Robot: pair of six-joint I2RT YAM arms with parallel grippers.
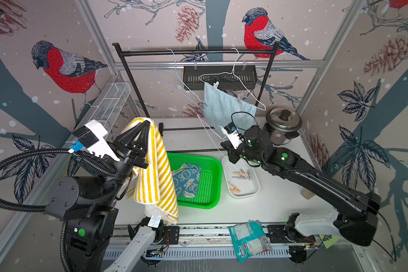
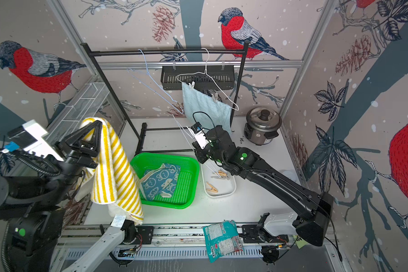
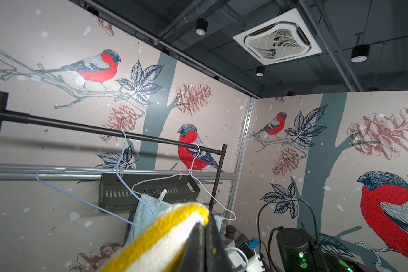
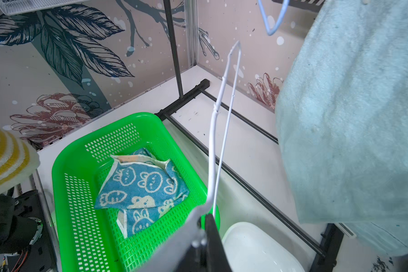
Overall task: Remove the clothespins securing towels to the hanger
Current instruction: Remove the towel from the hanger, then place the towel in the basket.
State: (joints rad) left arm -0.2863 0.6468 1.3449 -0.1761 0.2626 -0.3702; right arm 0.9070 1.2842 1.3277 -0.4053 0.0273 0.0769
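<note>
At the far rack (image 1: 198,52), two pale clothespins (image 1: 216,85) are pinning the light-blue terry towel (image 1: 224,108) to a white wire hanger (image 1: 231,75). The left gripper (image 1: 147,123), fingers closed on the yellow-striped towel (image 1: 156,164), is holding it high at near left. The right gripper (image 4: 203,215) is clamping its fingers on a bare white hanger (image 4: 218,106) above the white tray (image 1: 252,190) of wooden clothespins (image 1: 242,174). The pale pins look light, stiff and springy, probably best squeezed at their tail ends; the limp towel will likely sag once freed.
</note>
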